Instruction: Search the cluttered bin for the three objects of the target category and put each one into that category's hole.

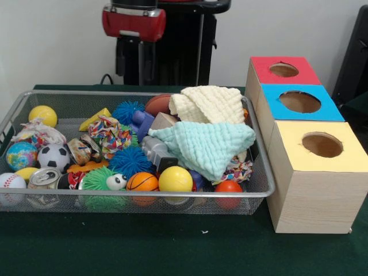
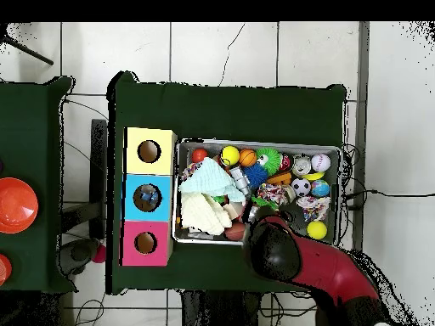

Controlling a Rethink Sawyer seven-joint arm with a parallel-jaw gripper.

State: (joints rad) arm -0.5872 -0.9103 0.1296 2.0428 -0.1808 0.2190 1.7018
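The wire mesh bin (image 1: 144, 195) (image 2: 182, 191) is full of balls, toys and two cloths. A greyish, wrinkly, see-through thing that looks like a bottle (image 1: 156, 152) lies in the middle, partly under the mint cloth (image 1: 207, 146); it also shows in the overhead view (image 2: 240, 179). No other bottle shows. The blue-surround hole (image 1: 299, 102) (image 2: 147, 198) is the middle of three on the wooden box, and something pale shows inside it from overhead. My arm's red and black end (image 1: 133, 23) (image 2: 273, 248) hangs at the bin's robot-side rim. The gripper itself is in view.
A cream cloth (image 1: 208, 103) lies beside the mint one and covers the bin's box-side part. A silver can (image 1: 43, 178) lies at the bin's other end. Red-surround (image 1: 283, 69) and yellow-surround (image 1: 322, 144) holes flank the blue one.
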